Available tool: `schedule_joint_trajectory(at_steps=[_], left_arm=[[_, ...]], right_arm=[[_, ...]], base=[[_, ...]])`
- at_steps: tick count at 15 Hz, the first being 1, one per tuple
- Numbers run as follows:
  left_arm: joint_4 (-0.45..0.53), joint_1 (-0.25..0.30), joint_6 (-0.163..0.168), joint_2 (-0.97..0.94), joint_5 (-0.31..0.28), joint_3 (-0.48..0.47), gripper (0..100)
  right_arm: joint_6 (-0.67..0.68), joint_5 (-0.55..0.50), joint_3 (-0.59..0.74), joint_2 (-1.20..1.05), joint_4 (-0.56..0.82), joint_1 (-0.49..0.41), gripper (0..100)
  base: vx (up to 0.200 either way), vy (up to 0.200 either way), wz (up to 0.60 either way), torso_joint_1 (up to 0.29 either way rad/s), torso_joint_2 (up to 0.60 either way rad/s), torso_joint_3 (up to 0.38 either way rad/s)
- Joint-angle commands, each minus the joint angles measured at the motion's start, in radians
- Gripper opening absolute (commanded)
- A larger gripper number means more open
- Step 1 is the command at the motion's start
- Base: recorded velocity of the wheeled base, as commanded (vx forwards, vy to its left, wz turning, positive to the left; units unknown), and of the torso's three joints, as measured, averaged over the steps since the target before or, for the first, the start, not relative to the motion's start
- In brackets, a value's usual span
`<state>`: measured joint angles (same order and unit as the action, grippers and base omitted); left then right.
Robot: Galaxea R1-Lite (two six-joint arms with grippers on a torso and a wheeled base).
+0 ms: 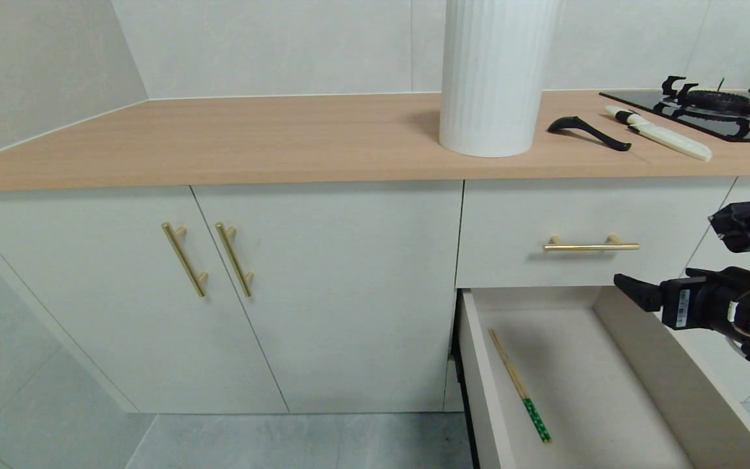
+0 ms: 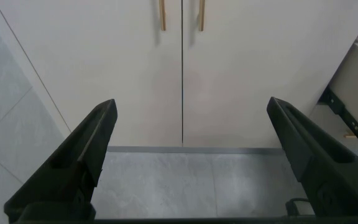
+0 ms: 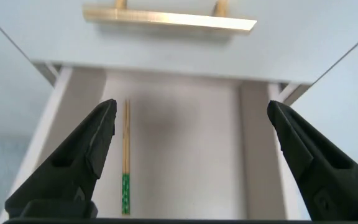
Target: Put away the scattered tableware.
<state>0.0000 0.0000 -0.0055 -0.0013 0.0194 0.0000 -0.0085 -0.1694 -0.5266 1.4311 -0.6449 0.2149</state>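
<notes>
**While both sets of jaws gape, nothing is gripped**

Left gripper faces pale cabinet doors. Green-tipped wooden chopsticks lie in the open white drawer. Black curved tool and white knife lie on the wooden counter. Right gripper hovers above the drawer.

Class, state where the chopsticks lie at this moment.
In the head view, the chopsticks lie flat on the floor of the open drawer, close to its left wall, below the closed drawer with the brass handle.
</notes>
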Motion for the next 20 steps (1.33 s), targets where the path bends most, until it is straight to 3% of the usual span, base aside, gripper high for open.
schedule_joint_trajectory(at_steps=[1,8,20], left_arm=[[0.000,0.000,-0.001,0.001,0.001,0.000,100],[0.000,0.000,-0.001,0.001,0.001,0.000,100],[0.000,0.000,-0.001,0.001,0.001,0.000,100]], right_arm=[[-0.001,-0.001,-0.001,-0.027,-0.002,0.000,100],[-0.001,-0.001,0.000,-0.029,-0.002,0.001,100],[-0.002,0.001,0.004,-0.027,-0.001,0.006,100]], base=[[0.000,0.000,0.00,0.000,0.00,0.000],[0.000,0.000,0.00,0.034,-0.13,-0.136],[0.000,0.000,0.00,0.183,-0.49,-0.290]])
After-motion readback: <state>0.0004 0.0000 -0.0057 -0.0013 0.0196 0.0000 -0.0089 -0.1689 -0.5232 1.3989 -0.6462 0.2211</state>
